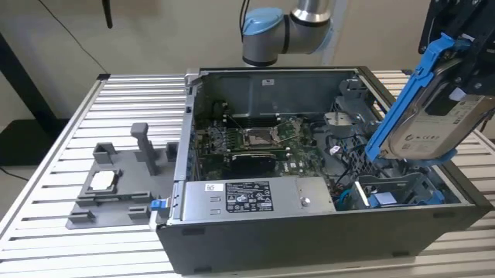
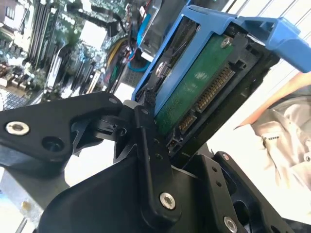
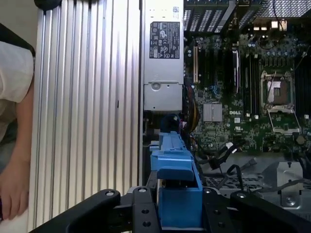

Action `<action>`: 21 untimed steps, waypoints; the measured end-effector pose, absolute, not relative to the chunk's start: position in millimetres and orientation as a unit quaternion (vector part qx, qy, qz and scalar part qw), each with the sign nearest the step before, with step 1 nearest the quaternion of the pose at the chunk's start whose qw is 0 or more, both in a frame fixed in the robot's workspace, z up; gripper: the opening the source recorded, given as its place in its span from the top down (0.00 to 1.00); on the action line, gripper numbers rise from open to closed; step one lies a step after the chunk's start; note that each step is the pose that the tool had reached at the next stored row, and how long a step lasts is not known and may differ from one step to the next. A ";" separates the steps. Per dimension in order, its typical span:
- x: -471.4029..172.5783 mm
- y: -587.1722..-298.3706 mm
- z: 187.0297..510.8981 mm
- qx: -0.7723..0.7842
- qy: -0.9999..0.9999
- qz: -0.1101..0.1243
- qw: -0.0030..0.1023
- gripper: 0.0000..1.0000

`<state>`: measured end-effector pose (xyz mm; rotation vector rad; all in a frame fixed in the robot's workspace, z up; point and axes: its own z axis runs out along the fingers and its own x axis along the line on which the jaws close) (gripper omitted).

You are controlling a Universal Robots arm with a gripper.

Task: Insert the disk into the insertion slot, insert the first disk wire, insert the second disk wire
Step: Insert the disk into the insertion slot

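In the exterior view my gripper (image 1: 466,72) is shut on the disk (image 1: 433,124), a silver hard drive in a bright blue carrier. The disk hangs tilted above the case's corner nearest the exterior view's right. Below it lies the insertion slot (image 1: 390,194), a dark metal bay with blue plastic parts. The second wrist view has the disk's green circuit board and connector (image 2: 199,82) between my black fingers (image 2: 150,145). In the first wrist view the blue carrier (image 3: 177,174) sticks out from the gripper (image 3: 180,208). A thin blue cable (image 1: 345,197) and black cables (image 3: 228,150) lie near the slot; which are the disk wires I cannot tell.
The open computer case (image 1: 309,243) stands on a slatted metal table (image 1: 124,116). Inside are the motherboard (image 1: 259,139) and a long grey box with a white sticker (image 1: 247,200). A grey fixture (image 1: 116,185) sits at the exterior view's left. A person's arm (image 3: 14,160) is beside the table.
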<state>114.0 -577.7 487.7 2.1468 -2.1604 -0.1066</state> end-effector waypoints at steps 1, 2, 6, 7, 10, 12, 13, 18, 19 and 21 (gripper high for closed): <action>114.0 -577.7 486.9 0.704 -0.708 -0.032 0.044 0.67; 113.9 -577.8 486.0 0.704 -0.708 -0.029 0.041 0.67; 114.0 -577.8 483.6 0.704 -0.709 -0.023 0.035 0.67; 113.9 -577.8 483.6 0.704 -0.709 -0.023 0.035 0.67; 113.9 -577.8 481.5 0.704 -0.709 -0.023 0.035 0.67; 113.9 -577.8 478.0 0.704 -0.709 -0.022 0.034 0.67; 113.9 -577.9 476.2 0.704 -0.709 -0.021 0.033 0.67; 113.9 -579.1 467.1 0.704 -0.709 -0.019 0.031 0.67; 113.9 -579.4 465.1 0.704 -0.709 -0.019 0.031 0.67; 113.9 -580.0 461.5 0.704 -0.709 -0.018 0.030 0.67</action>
